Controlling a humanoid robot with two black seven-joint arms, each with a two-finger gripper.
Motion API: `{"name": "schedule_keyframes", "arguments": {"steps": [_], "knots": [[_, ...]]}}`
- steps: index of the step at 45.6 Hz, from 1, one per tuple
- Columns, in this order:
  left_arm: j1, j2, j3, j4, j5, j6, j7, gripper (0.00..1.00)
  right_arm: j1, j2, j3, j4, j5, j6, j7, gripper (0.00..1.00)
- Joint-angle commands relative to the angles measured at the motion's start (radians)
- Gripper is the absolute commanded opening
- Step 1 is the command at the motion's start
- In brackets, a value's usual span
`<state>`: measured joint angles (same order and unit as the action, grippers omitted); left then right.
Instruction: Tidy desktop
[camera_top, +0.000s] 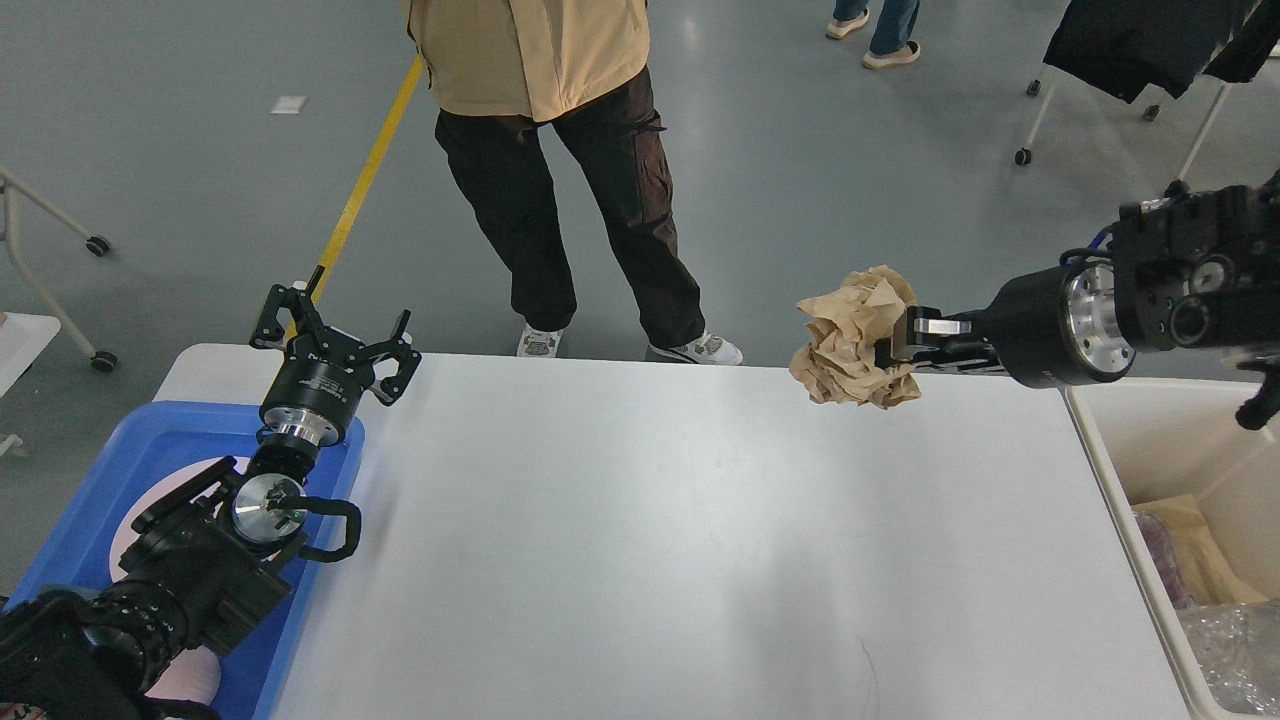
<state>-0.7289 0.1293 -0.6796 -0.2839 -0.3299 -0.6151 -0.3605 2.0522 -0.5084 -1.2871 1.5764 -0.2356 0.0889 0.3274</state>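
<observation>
The white desktop (640, 540) fills the lower middle of the head view. My right gripper (900, 350) is shut on a crumpled ball of brown paper (850, 335) and holds it high in the air over the desktop's far right edge. My left gripper (330, 335) is open and empty, raised over the far left corner above the blue tray (120, 470).
A cream bin (1110, 450) stands at the desktop's right end with brown paper and clear plastic wrap inside. A person in a tan jacket and dark trousers (570, 190) stands just behind the far edge. Wheeled racks stand on the grey floor.
</observation>
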Motion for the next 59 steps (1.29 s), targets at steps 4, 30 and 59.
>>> {"name": "schedule_keyframes", "arguments": {"steps": [4, 30, 59], "knots": [[0.000, 0.003, 0.000, 0.000, 0.000, 0.000, 0.000, 0.99, -0.398, -0.053, -0.063, -0.392, 0.010, -0.078, -0.001, 0.00], [0.000, 0.003, 0.000, 0.000, 0.000, 0.000, 0.000, 0.99, -1.408, 0.060, -0.002, -1.492, 0.476, -0.173, -0.172, 0.01], [0.000, 0.003, 0.000, 0.000, 0.000, 0.000, 0.000, 0.99, -1.360, 0.088, 0.150, -1.503, 0.481, -0.173, -0.171, 1.00]]}}
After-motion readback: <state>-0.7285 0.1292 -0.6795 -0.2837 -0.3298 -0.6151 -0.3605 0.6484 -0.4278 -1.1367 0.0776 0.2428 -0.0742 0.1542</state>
